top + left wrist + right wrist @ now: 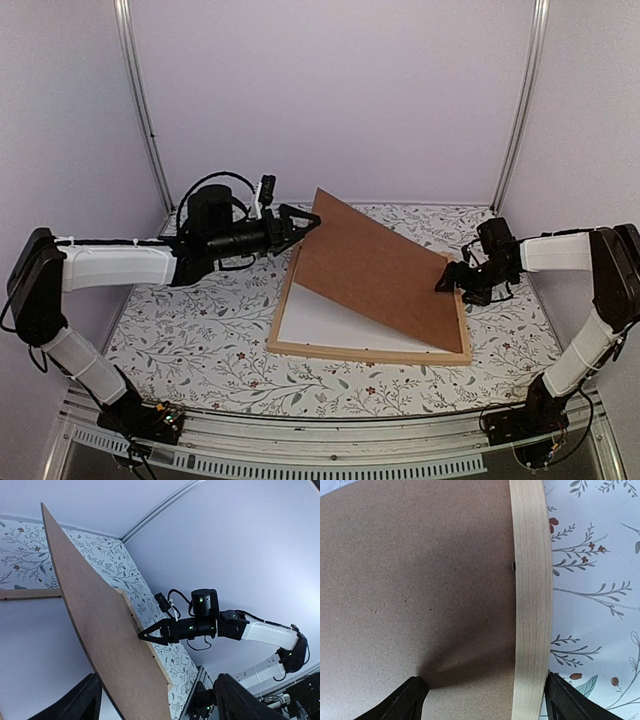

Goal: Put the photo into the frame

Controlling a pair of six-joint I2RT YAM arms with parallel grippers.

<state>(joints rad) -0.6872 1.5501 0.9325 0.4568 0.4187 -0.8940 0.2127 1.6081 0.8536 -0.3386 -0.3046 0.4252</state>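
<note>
At the far left corner of the frame [365, 352], the left gripper [305, 226] stands released, jaws spread wide. The raised edge of the brown backing board [375, 265] passes between its fingers [82, 702]. At the frame's right rail, the right gripper [446, 283] is likewise released, its fingers [407, 702] set wide either side of the rail and the board's low edge. The board slopes from high over the frame's left side down to the inner side of its right rail. The frame lies flat on the floral cloth [200, 330]. A white panel [320, 322] shows inside the frame, beneath the board. The photo's position cannot be told from any view.
</note>
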